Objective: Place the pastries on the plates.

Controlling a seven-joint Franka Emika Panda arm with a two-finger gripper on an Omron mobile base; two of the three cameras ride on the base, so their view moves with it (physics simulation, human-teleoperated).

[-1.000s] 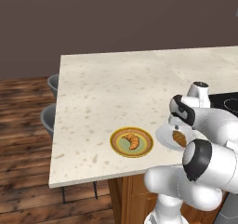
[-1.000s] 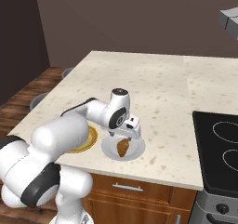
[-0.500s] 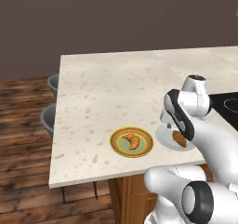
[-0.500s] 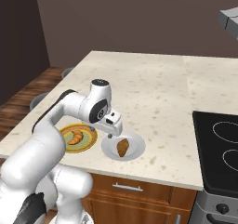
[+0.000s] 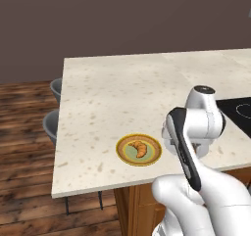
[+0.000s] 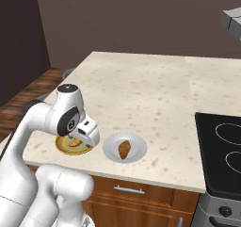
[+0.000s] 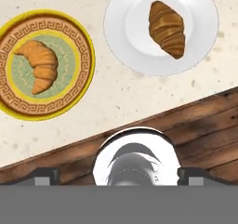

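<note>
Now, golden croissant [image 7: 39, 64]: lay on the yellow-rimmed plate [image 7: 81, 86], near counter [image 6: 141, 89] edge.
Darker croissant [image 7: 166, 28]: lay on the white plate [image 7: 116, 28], just right.
Gripper: above both plates; grip state could not be told.

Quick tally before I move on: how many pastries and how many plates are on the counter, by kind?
Pastries: 2, a golden croissant and a darker brown pastry
Plates: 2, a yellow-rimmed plate and a white plate
Total: 4
</note>
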